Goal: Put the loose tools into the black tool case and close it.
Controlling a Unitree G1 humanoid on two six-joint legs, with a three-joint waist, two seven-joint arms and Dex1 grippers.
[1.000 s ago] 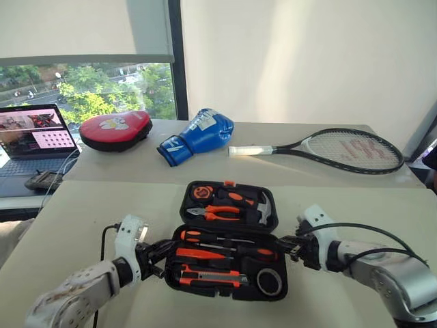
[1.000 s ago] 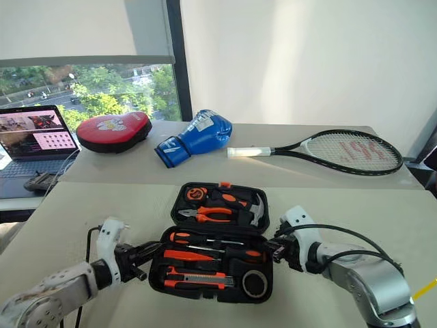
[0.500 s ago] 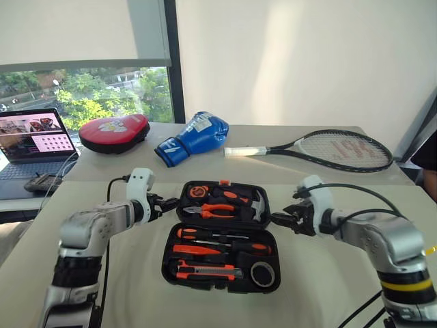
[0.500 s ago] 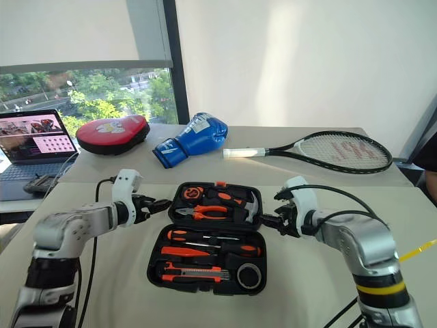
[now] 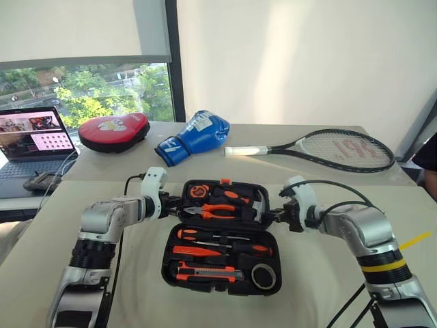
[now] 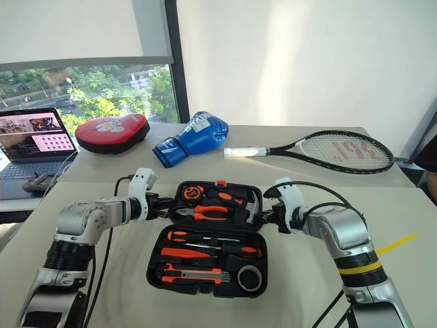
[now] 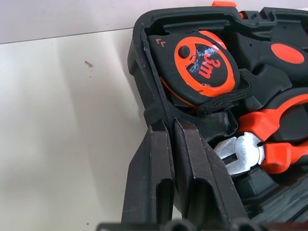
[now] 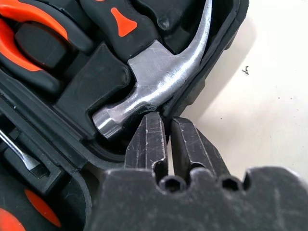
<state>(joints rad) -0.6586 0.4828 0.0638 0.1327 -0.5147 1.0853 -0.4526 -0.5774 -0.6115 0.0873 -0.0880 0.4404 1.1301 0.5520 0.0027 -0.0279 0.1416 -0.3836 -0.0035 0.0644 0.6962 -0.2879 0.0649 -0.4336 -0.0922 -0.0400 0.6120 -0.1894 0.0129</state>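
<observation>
Beige tabletop was seen beneath a tennis racket at two o'clock and the black tool case, lying open at centre with screwdrivers, utility knife and tape roll already seated. Both forearms were angled inward and downward. The left gripper was pinched onto the lid's rim at nine o'clock, the right gripper onto the rim at three. The lid should be lifted evenly from both sides and folded forward until latched.
</observation>
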